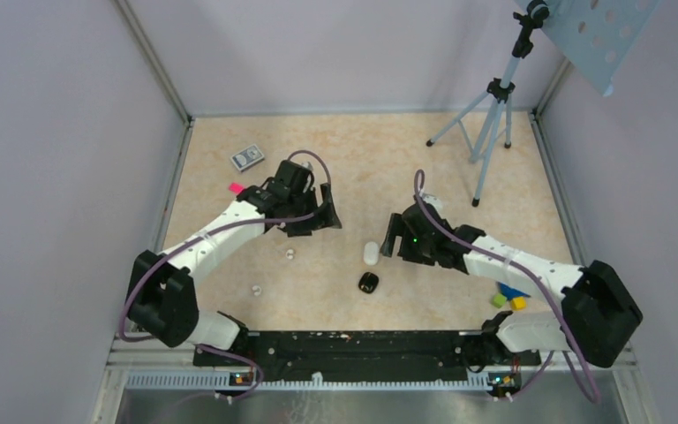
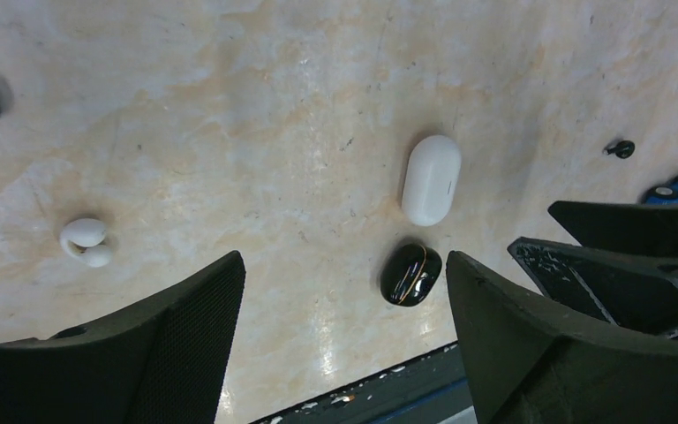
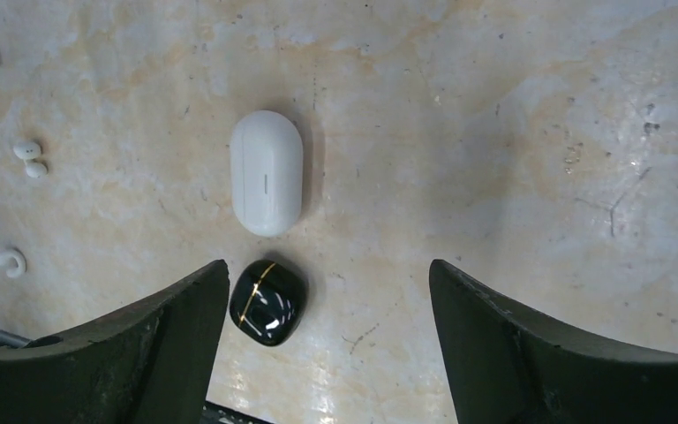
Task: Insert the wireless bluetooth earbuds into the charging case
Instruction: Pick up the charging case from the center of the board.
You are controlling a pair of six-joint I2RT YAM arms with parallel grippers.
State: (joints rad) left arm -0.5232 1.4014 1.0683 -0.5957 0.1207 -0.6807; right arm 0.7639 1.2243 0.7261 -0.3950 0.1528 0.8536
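We see the charging case [image 1: 371,253] lying closed on the table [image 1: 362,159], its long axis pointing away from the arm bases. A black case [image 1: 369,283] sits just beside its near end. The far earbud [image 1: 290,254] and near earbud [image 1: 256,289] lie to its left. Either side of it, the left gripper [image 1: 321,215] and right gripper [image 1: 395,237] hang spread and empty.

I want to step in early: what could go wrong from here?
The small white oval plastic charging case looks closed, so it likely needs opening first. The glossy black pebble-shaped case lies close beside it; the right gripper might nudge or grab that instead. The tiny white plastic earbuds lie apart and could slip from broad fingers.
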